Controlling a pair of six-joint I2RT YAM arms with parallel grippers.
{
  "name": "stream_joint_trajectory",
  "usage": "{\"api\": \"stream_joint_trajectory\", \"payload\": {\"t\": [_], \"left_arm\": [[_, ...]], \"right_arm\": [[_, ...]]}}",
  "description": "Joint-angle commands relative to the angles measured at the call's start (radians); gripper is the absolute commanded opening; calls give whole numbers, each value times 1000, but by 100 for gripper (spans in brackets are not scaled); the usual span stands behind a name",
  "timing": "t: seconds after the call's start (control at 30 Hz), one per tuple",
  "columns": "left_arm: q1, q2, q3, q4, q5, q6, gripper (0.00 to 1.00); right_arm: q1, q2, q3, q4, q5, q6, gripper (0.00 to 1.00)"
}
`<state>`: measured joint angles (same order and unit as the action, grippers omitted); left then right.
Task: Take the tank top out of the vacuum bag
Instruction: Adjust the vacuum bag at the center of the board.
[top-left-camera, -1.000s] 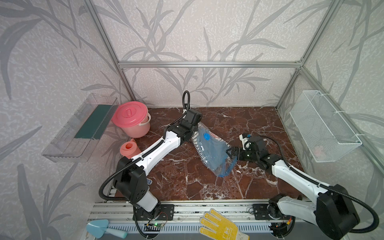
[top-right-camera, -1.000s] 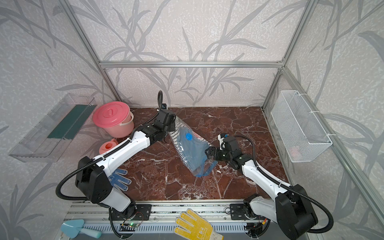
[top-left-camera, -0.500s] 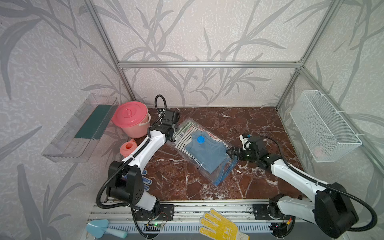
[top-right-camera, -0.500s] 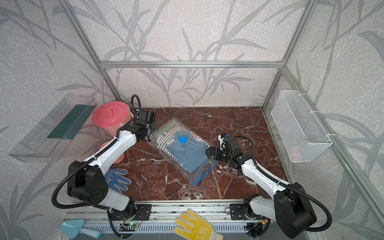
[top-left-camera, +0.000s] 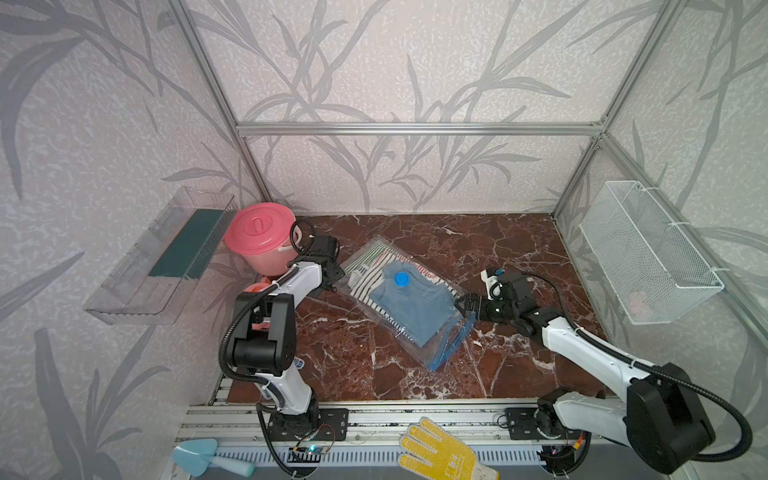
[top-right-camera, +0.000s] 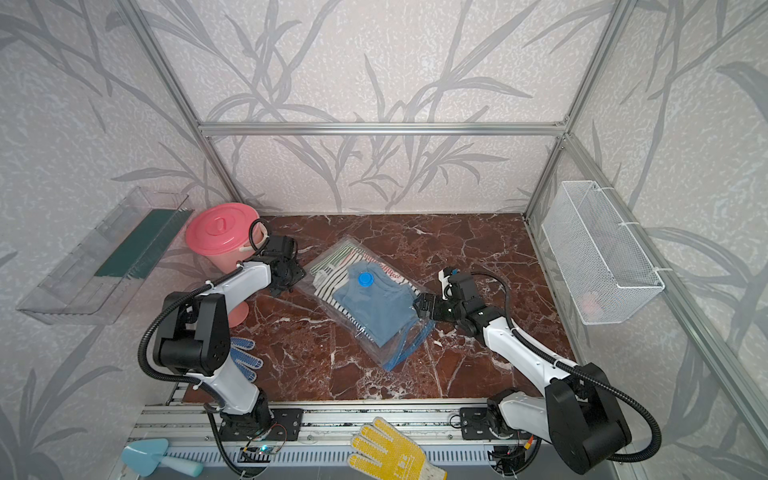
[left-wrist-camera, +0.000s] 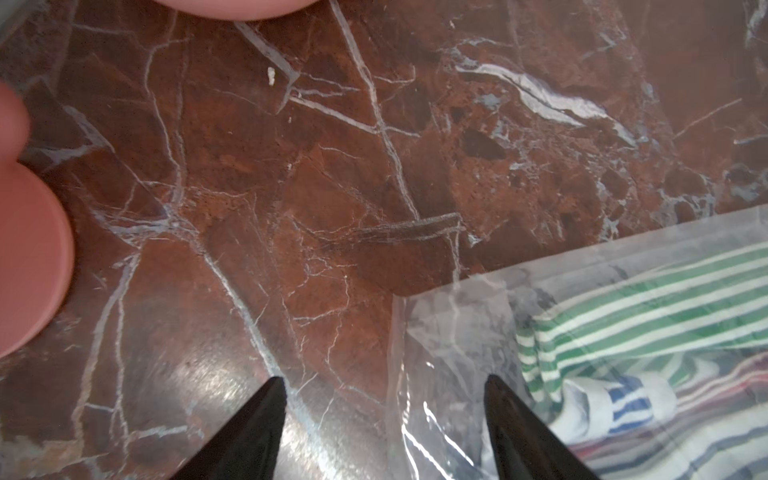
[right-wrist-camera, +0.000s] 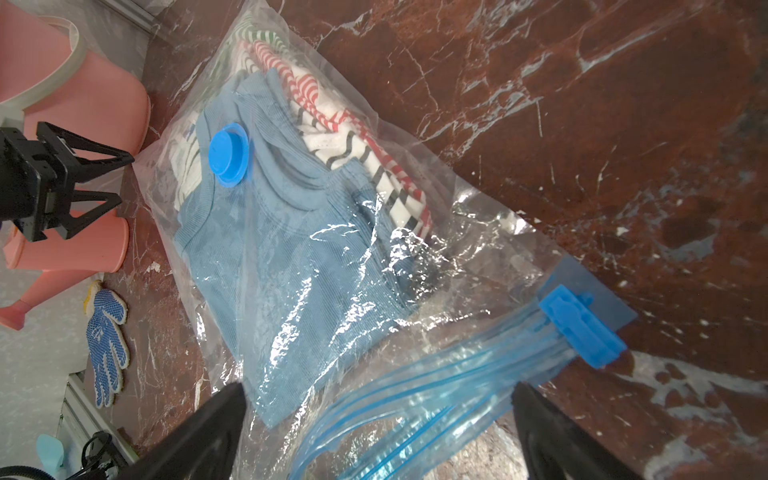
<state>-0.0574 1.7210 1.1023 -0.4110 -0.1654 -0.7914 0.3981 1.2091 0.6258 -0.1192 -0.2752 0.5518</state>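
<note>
Now, my left jaws stand open and empty astride the sealed corner of the vacuum bag (top-left-camera: 370, 266), lying flat on the bench (top-left-camera: 478, 245) between both jaws, so I'd pin that corner while my wide-open right jaws ease through the seemingly parted zip strip (right-wrist-camera: 436, 374) onto the tank top (right-wrist-camera: 266, 249) inside.
</note>
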Motion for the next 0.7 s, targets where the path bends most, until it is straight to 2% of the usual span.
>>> {"api": "stream_joint_trajectory", "payload": {"t": [0.0,0.13,0.23,0.37,0.43,0.47,0.5,0.53,0.67], "left_arm": [[5,19,-9,68,35,-54,76],[9,54,16,79,34,-54,74],[17,95,55,71,42,-45,69],[25,133,95,71,65,-37,51],[25,139,95,98,83,-33,19],[25,138,94,114,92,-32,9],[24,139,96,124,97,-30,3],[25,139,105,122,100,-23,0],[23,130,137,109,92,0,0]], "right_arm": [[-8,-17,-8,-24,-15,-10,100],[-10,-18,-10,-25,-15,-9,100],[-14,-19,-11,-25,-19,-9,100],[-29,-32,-20,-31,-27,-6,100],[-36,-43,-26,-33,-25,-4,100],[-39,-48,-29,-33,-25,-3,100],[-41,-52,-31,-34,-25,-3,100],[-42,-57,-32,-36,-27,-3,100],[-44,-69,-33,-46,-27,-9,100]]}}
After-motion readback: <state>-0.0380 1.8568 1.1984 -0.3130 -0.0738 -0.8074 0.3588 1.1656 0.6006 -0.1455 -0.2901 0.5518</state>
